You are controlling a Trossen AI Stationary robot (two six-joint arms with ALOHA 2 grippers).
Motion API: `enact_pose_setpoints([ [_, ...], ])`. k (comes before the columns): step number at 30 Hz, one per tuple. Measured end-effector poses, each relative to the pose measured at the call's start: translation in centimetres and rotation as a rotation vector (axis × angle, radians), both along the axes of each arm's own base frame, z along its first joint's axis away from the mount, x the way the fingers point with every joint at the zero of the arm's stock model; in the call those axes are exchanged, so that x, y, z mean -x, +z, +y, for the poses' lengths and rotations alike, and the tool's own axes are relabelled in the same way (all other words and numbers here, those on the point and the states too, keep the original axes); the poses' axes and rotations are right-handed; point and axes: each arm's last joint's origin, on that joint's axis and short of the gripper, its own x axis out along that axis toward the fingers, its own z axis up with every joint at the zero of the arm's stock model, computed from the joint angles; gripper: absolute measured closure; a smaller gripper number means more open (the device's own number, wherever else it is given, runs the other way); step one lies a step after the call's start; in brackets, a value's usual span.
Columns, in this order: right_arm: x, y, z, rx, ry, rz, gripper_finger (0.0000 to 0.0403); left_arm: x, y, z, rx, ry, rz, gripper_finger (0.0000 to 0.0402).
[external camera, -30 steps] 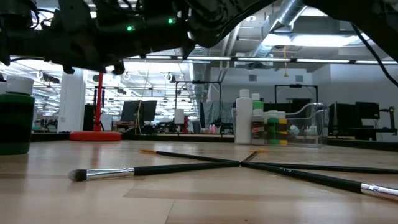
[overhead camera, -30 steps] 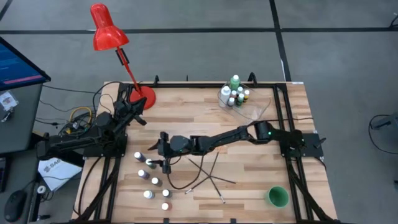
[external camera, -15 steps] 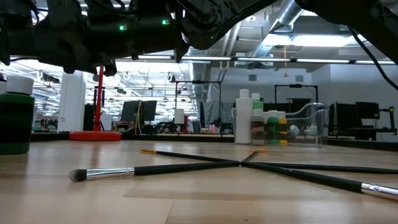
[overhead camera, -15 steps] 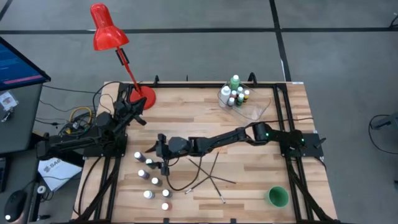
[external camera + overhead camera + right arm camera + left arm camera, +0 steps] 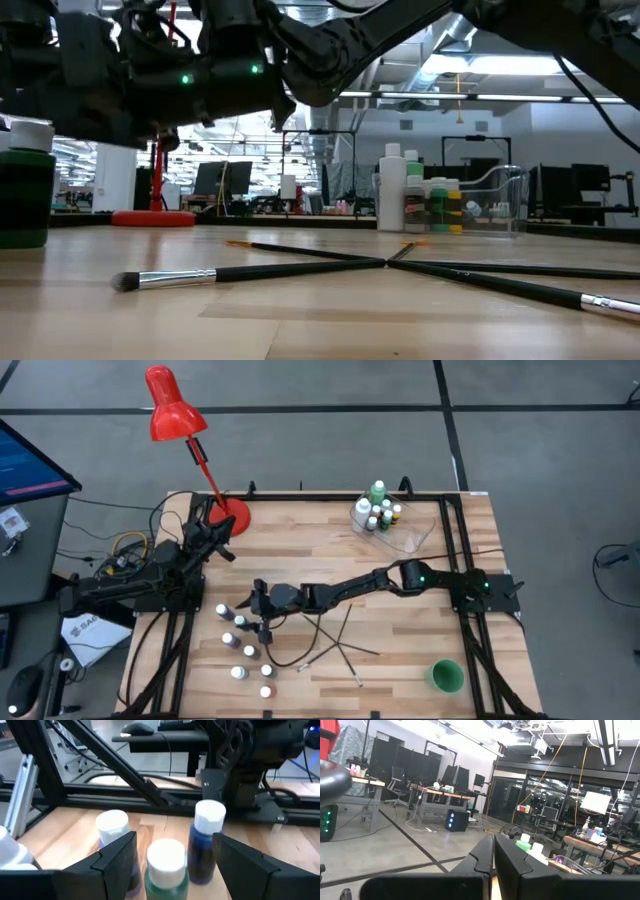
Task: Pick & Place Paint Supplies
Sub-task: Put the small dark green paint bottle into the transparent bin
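Observation:
Several tiny white-capped paint bottles stand upright on the table's left near part. My right gripper reaches across from the right and hangs low over them, open. In the right wrist view its fingers stand on either side of a green bottle, apart from it. A blue bottle and a third bottle stand just beyond. Thin dark paintbrushes lie crossed mid-table. More bottles, among them a taller green one, sit in the clear tub. My left gripper is shut, parked at the far left.
A red desk lamp stands at the far left corner beside my left arm. The green cup stands at the near right. The brushes lie flat between the bottle group and the cup. Bare wood shows mid-table toward the far edge.
My right gripper has come down and moved slightly toward the near edge, over the group of small bottles. The bottles and brushes have stayed where they were.

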Motion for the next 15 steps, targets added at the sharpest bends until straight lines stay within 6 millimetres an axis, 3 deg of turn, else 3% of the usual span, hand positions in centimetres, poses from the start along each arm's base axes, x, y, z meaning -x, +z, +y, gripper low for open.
enact_pose_setpoints([
  [15, 0.09, -0.32, 0.06, 0.012, 0.003, 0.033, 0.0147, 0.0, 0.02, 0.0, -0.001, 0.0, -0.002, 0.0394],
])
